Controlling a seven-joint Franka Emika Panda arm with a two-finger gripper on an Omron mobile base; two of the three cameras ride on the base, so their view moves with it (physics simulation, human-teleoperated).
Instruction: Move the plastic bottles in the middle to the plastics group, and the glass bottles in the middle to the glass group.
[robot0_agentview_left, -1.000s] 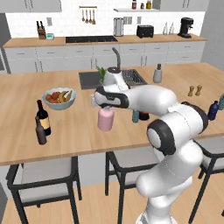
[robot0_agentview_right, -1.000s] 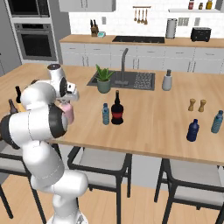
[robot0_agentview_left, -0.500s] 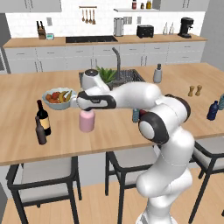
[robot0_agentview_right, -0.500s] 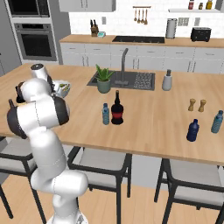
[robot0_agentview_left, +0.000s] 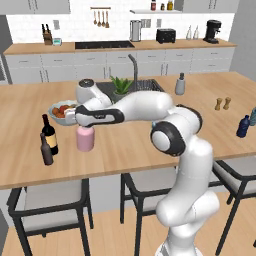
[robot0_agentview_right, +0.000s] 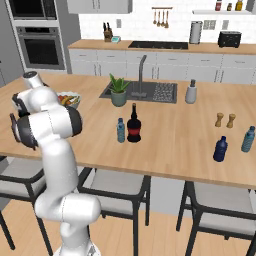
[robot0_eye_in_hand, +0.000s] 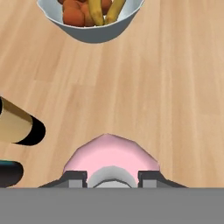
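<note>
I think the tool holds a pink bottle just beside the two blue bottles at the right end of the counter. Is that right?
Not quite. The tool holds the pink bottle beside the wine bottle and brown bottle at the left end, as the left base view shows.

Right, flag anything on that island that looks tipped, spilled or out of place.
Nothing is tipped or spilled. One oddity: the hand is shut on a squat pink bottle, carried beside the tall dark wine bottle and slim brown bottle, near the fruit bowl.

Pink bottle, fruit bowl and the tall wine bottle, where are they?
pink bottle (robot0_agentview_left: 85, 139), left base view, on its body.
fruit bowl (robot0_eye_in_hand: 92, 33), hand view, on its outer wall.
tall wine bottle (robot0_agentview_left: 49, 138), left base view, on its label.
</note>
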